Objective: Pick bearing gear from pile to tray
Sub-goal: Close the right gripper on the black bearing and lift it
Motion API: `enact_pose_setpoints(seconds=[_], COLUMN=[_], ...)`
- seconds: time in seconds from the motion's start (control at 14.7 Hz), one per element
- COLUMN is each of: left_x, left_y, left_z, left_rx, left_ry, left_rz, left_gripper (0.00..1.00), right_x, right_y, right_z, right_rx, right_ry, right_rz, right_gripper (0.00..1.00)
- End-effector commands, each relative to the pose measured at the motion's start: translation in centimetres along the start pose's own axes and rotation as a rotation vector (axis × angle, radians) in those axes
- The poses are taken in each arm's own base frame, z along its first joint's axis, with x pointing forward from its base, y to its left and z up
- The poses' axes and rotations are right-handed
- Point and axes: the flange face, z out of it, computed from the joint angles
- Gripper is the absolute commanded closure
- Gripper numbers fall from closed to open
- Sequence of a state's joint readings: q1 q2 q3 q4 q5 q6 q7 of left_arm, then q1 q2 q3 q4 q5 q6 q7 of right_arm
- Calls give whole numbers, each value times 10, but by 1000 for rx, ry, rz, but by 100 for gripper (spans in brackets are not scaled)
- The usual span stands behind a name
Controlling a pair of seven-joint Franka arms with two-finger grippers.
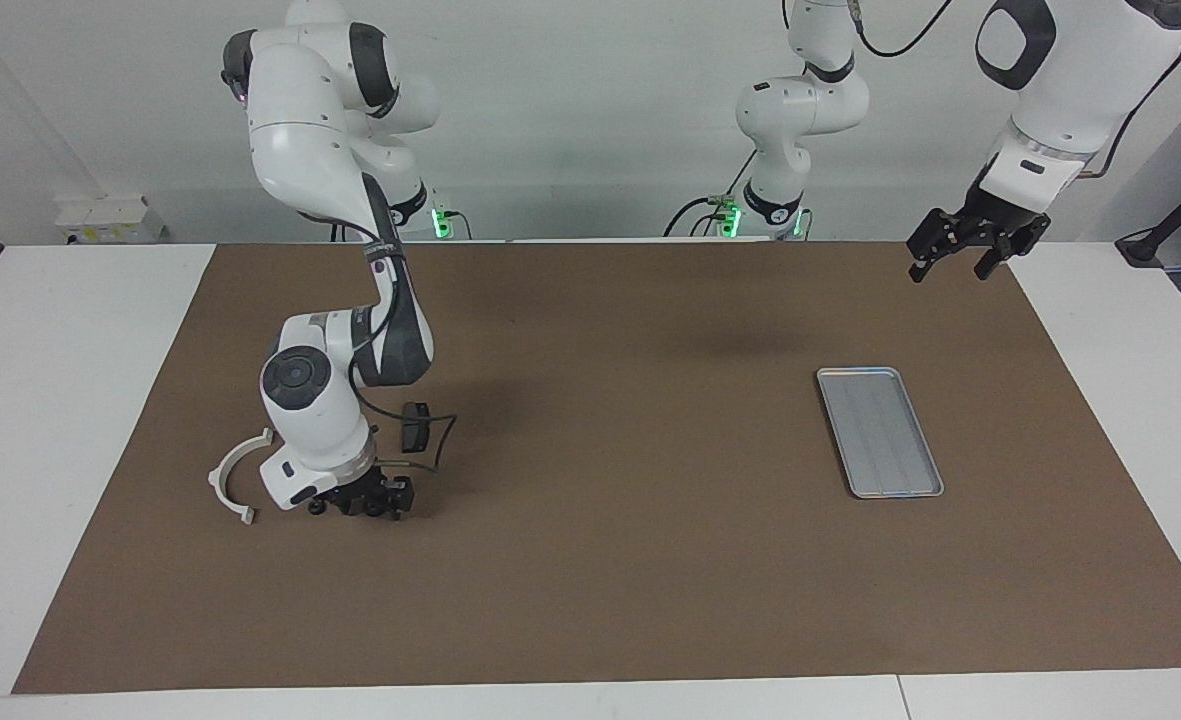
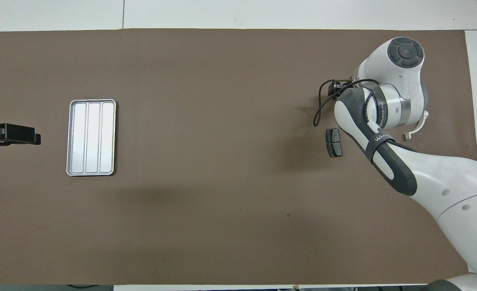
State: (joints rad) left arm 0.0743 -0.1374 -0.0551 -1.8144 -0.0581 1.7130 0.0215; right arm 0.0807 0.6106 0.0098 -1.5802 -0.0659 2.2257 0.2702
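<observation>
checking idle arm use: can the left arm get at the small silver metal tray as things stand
Probably yes: the left gripper hangs in the air toward the tray's end of the table, and nothing stands between them. The tray lies bare on the brown mat.

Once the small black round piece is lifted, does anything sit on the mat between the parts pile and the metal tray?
Nothing visible does. The brown mat lies bare between the right pincer, down at the small black round pieces, and the shallow silver-grey metal tray. The left pincer waits above the mat's edge, off that path.
</observation>
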Motion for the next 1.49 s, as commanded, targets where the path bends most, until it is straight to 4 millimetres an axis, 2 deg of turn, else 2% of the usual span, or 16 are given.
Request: enact_pose_setpoints(seconds=[0.0,0.14,0.27,0.34,0.41,0.48,0.54,0.81,1.02,1.15,1.36,1.43], left_x=[-8,-8,-8,-8,-8,-8,-8,-8,-8,-3,3,3], left_y=[1,0,1,0,0,0,0,0,0,-1,-9,-9], left_z=[-3,-2,-3,-2,-2,-2,-2,-2,-3,-5,-8,-7], left_rx=[16,16,16,16,16,16,16,16,16,16,18,18], left_ry=[13,11,13,11,11,11,11,11,14,45,105,107], left_rz=[-4,-4,-4,-4,-4,-4,-4,-4,-11,-14,-16,-17], left_gripper=[0,0,0,0,0,0,0,0,0,0,0,0], right_x=[2,1,-1,-1,-1,-2,-2,-2,-1,2,-4,-14], right_y=[1,1,2,2,2,2,2,3,4,4,-12,-31], right_z=[4,4,5,4,5,4,5,4,-2,-28,-124,-154], right_rx=[-8,-3,-7,-8,-9,-9,-10,-10,-18,-38,-59,-56], right_ry=[12,1,-15,-18,-21,-26,-33,-37,-41,-72,-178,-220], right_rz=[16,24,23,23,24,24,25,27,22,9,-33,-60], right_gripper=[21,26,35,48,56,57,64,100,100,100,100,100])
